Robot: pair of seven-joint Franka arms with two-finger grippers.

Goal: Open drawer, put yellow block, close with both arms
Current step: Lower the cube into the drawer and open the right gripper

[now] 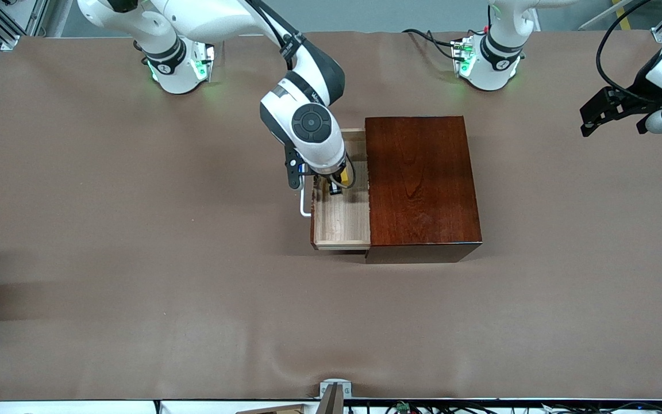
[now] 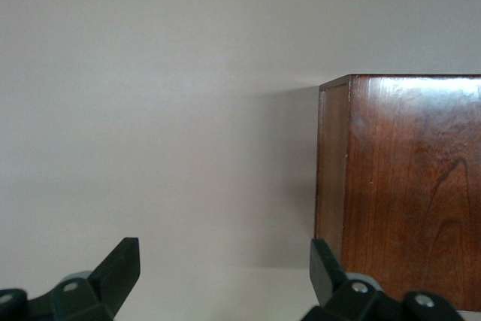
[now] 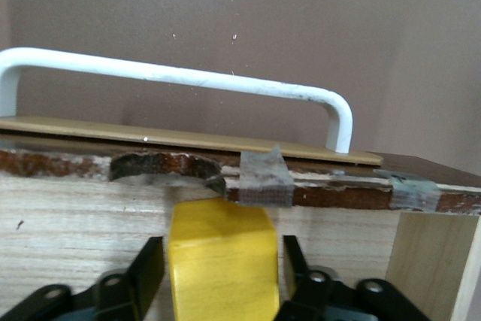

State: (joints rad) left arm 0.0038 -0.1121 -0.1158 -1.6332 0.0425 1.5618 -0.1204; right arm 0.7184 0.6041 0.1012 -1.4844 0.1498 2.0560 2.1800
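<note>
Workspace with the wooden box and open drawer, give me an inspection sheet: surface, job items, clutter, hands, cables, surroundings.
Surface: brown table cover, slightly wrinkled along the camera edge.
Job items: wooden box mid-table; drawer pulled out toward the right arm's end, white handle on its front; yellow block inside the drawer.
Clutter: black round object at the right arm's end of the table.
Hands: right hand down in the drawer, fingers either side of the block with small gaps; left hand open, waiting off the box toward the left arm's end of the table.
Cables: black cables by the left arm's base.
Surroundings: metal frame at the table corners.
</note>
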